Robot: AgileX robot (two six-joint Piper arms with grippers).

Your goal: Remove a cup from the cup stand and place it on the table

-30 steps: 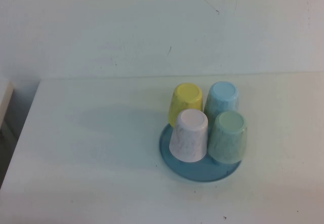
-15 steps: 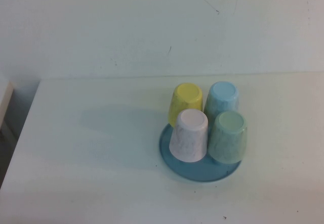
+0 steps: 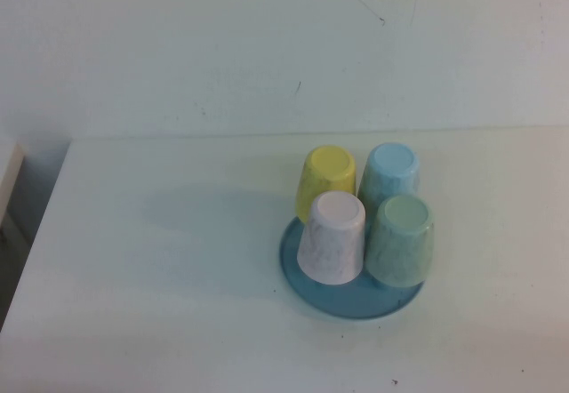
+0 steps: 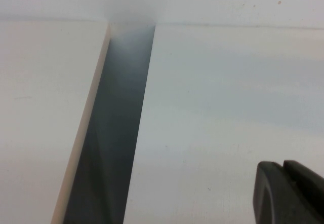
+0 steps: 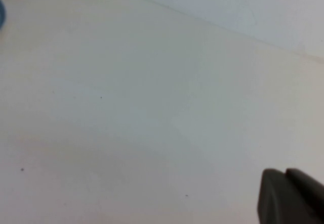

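The cup stand [image 3: 313,293] is a round blue dish on the white table [image 3: 160,268], right of centre in the high view. Several cups sit upside down on it. The pale mint-green cup [image 3: 401,240] is at the front right, the pinkish-white cup [image 3: 332,237] at the front left, the yellow cup [image 3: 327,180] and the light blue cup [image 3: 391,174] behind them. The pegs are hidden under the cups. Neither arm appears in the high view. My left gripper [image 4: 282,167] is shut, empty, above bare table near its left edge. My right gripper [image 5: 284,175] is shut, empty, over bare table.
A white wall [image 3: 267,46] rises behind the table's far edge. Left of the table runs a dark gap [image 4: 114,133], with another pale surface [image 4: 40,112] beyond it. A sliver of blue [image 5: 1,12] shows at the edge of the right wrist view.
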